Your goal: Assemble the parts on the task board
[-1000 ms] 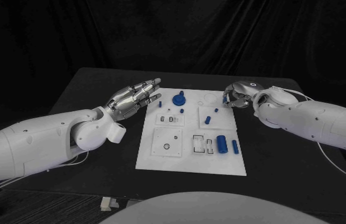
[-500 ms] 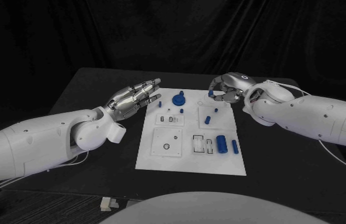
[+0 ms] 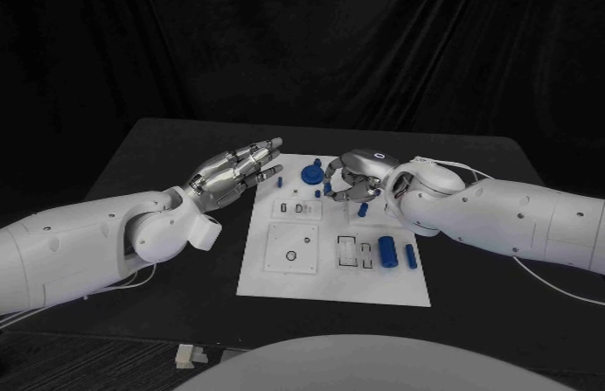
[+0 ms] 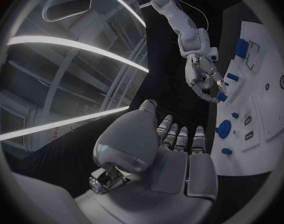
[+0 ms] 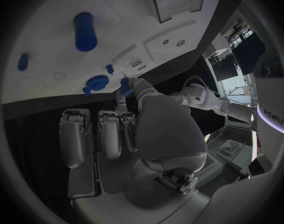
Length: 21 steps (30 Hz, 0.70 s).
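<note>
A small blue part (image 3: 330, 187) is pinched in the curled fingers (image 3: 347, 186) of the right hand (image 3: 357, 174), above the far half of the board (image 3: 316, 273). Other parts (image 3: 388, 251) are left lying nearer on it. The left hand (image 3: 234, 171) is held beside the board's far left corner, fingers (image 3: 262, 151) straight, nothing gripped.

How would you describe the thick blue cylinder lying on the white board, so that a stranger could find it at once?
Start at the white task board in the middle of the black table. On the side by the robot's right arm, toward the board's near edge, two blue parts lie side by side. The thick cylinder is the inner one, much fatter than the thin rod beside it.
</note>
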Each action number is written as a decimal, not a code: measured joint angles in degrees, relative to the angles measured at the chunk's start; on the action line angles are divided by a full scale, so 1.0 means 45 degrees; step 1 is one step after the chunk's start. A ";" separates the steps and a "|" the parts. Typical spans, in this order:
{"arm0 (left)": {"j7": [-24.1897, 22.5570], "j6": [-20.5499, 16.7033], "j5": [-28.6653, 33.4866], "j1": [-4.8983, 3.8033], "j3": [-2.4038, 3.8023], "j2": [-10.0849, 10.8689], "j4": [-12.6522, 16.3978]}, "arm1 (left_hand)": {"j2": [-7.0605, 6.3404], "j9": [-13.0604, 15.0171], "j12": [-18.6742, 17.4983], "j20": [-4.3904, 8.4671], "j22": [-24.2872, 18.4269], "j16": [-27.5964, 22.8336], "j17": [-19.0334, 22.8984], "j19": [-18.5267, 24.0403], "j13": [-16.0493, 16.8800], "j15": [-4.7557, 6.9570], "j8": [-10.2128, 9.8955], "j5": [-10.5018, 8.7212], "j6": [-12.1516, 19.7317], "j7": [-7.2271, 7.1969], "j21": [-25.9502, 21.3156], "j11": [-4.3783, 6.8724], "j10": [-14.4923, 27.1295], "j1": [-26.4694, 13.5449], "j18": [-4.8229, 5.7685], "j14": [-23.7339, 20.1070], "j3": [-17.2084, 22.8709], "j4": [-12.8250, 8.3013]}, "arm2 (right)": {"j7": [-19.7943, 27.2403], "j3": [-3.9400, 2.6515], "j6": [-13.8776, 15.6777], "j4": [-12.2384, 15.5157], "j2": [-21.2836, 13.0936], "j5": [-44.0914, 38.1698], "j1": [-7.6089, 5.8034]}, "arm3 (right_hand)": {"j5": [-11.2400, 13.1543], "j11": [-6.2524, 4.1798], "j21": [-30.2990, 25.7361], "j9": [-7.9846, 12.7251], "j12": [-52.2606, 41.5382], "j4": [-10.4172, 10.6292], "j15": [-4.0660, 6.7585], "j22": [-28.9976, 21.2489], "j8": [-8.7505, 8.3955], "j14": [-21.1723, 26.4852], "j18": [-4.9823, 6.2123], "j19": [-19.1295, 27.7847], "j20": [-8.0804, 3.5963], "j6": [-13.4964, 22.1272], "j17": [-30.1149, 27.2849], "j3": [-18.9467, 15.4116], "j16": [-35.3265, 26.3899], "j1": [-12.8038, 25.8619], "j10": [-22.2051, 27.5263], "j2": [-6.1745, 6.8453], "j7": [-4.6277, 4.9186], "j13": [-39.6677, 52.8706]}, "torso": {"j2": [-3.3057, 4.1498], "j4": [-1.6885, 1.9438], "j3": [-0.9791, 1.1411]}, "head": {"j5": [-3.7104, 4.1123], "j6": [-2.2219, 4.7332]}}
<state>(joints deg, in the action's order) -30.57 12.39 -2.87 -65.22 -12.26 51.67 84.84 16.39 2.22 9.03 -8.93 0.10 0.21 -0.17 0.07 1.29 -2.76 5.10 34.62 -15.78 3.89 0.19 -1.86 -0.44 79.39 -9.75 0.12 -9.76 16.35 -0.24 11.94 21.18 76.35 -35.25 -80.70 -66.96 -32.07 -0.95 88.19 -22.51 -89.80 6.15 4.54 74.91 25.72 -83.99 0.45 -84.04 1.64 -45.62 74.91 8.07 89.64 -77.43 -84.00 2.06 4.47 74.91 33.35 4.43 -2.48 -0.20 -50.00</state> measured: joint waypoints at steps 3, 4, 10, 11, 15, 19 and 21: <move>0.0010 0.0000 0.0000 0.0000 0.0000 -0.0001 0.0003 | 0.0000 0.0000 0.0000 0.0000 0.0000 0.0000 0.0000 0.0000 0.0000 0.0000 0.0000 0.0000 0.0000 0.0000 0.0000 -0.0002 -0.0003 0.0000 0.0000 0.0000 0.0000 0.0000 | -0.0099 -0.0001 -0.0271 -0.0095 0.0260 -0.0104 0.0133 | 0.0001 0.0000 -0.0047 -0.0090 0.0000 0.0000 0.0000 0.0000 0.0000 0.0000 0.0000 0.0000 0.0000 0.0002 0.0000 0.0000 0.0000 0.0000 0.0000 0.0000 0.0001 0.0000 | 0.0000 0.0002 0.0000 | 0.0000 0.0000; 0.0012 0.0000 0.0000 0.0000 0.0000 -0.0003 0.0004 | 0.0000 0.0000 0.0000 0.0000 0.0000 0.0000 0.0000 0.0000 0.0000 0.0000 0.0000 0.0000 0.0000 0.0000 0.0000 -0.0003 -0.0002 0.0000 0.0001 0.0000 0.0000 0.0000 | -0.0131 -0.0001 -0.0361 -0.0128 0.0335 -0.0138 0.0165 | 0.0000 0.0000 -0.0052 -0.0096 0.0000 0.0000 0.0000 0.0000 0.0000 0.0000 0.0000 0.0000 0.0000 0.0005 0.0000 0.0000 0.0000 0.0000 0.0000 0.0000 0.0004 0.0000 | 0.0001 0.0006 0.0000 | 0.0000 0.0000; 0.0026 -0.0001 0.0000 0.0001 0.0000 -0.0022 0.0007 | 0.0000 0.0000 0.0000 0.0000 0.0001 0.0000 0.0000 0.0000 0.0000 0.0000 0.0000 0.0000 0.0000 0.0000 0.0000 -0.0002 -0.0002 0.0000 0.0001 0.0001 0.0000 0.0000 | -0.0309 -0.0005 -0.0777 -0.0413 0.0726 -0.0313 0.0267 | 0.0001 0.0000 -0.0077 -0.0155 0.0000 0.0000 0.0000 -0.0001 -0.0001 0.0000 0.0000 0.0000 0.0000 0.0027 0.0000 -0.0001 0.0001 0.0001 0.0000 0.0001 0.0021 0.0000 | 0.0010 0.0009 0.0000 | -0.0011 0.0000; 0.0029 -0.0001 0.0000 0.0001 0.0000 -0.0023 0.0008 | 0.0000 0.0000 0.0000 0.0000 0.0000 0.0000 -0.0001 0.0000 0.0000 0.0000 0.0000 0.0000 0.0000 0.0000 0.0000 -0.0002 -0.0002 0.0000 0.0000 0.0000 0.0000 0.0000 | -0.0337 -0.0006 -0.0827 -0.0456 0.0775 -0.0343 0.0281 | 0.0001 0.0000 -0.0103 -0.0155 0.0000 0.0000 0.0000 0.0000 -0.0001 0.0000 0.0000 0.0000 0.0000 0.0046 0.0000 -0.0001 0.0001 0.0001 0.0000 0.0001 0.0009 0.0000 | 0.0011 0.0009 0.0000 | -0.0011 0.0000; 0.0035 -0.0001 -0.0001 0.0001 0.0000 -0.0030 0.0008 | 0.0000 0.0000 0.0000 0.0000 0.0000 0.0000 -0.0001 0.0000 0.0000 0.0000 0.0000 0.0049 0.0000 0.0000 0.0000 -0.0002 -0.0002 0.0000 0.0001 0.0000 0.0000 0.0000 | -0.0420 -0.0006 -0.0904 -0.0559 0.0884 -0.0417 0.0313 | 0.0001 0.0000 -0.0122 -0.0155 0.0000 -0.0001 0.0000 0.0000 0.0026 0.0000 0.0000 0.0000 0.0000 0.0064 0.0000 -0.0001 -0.0052 0.0051 0.0000 0.0051 0.0026 0.0000 | 0.0016 0.0005 -0.0001 | 0.0001 0.0000; 0.0043 0.0001 -0.0001 0.0001 0.0000 -0.0035 0.0007 | 0.0000 -0.0001 0.0000 0.0000 0.0000 0.0000 -0.0001 0.0000 0.0000 0.0000 0.0000 0.0049 0.0000 0.0000 0.0000 -0.0002 -0.0002 0.0000 0.0001 0.0001 0.0000 0.0000 | -0.0521 -0.0006 -0.0900 -0.0572 0.0926 -0.0480 0.0322 | 0.0001 0.0000 -0.0122 -0.0154 0.0000 -0.0055 0.0000 -0.0001 0.0053 0.0000 0.0000 0.0000 0.0000 0.0083 0.0000 0.0053 -0.0052 0.0051 0.0000 0.0051 0.0044 -0.0001 | 0.0020 0.0002 -0.0001 | 0.0005 0.0000; 0.0047 0.0003 -0.0001 0.0001 0.0000 -0.0036 0.0007 | 0.0000 0.0000 0.0000 0.0000 0.0000 0.0000 -0.0001 -0.0001 0.0000 0.0000 0.0000 0.0049 0.0000 0.0000 0.0000 -0.0001 -0.0001 0.0000 0.0000 0.0000 0.0000 0.0000 | -0.0584 -0.0006 -0.0886 -0.0567 0.0947 -0.0531 0.0331 | 0.0001 0.0000 -0.0122 -0.0155 0.0000 -0.0055 0.0000 -0.0001 0.0055 0.0000 0.0000 0.0000 0.0000 0.0087 0.0000 0.0052 -0.0052 0.0051 0.0000 0.0051 0.0048 -0.0001 | 0.0018 0.0000 -0.0001 | 0.0005 0.0000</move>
<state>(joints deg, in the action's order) -30.35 12.41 -2.87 -65.21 -12.26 51.50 84.87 16.39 2.22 9.03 -8.93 0.10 0.21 -0.18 0.07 1.29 -2.76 5.10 34.84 -15.78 3.89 0.20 -1.87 -0.44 79.39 -9.75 0.12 -9.77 16.35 -2.87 11.91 17.19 73.80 -30.99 -83.09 -65.47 -32.06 -0.95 87.64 -23.21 -89.80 5.90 4.54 74.90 25.97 -83.99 0.45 -84.04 1.64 -45.23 74.90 8.31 89.41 -77.20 -84.00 2.29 4.69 74.90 33.43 4.43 -2.48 -0.18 -50.00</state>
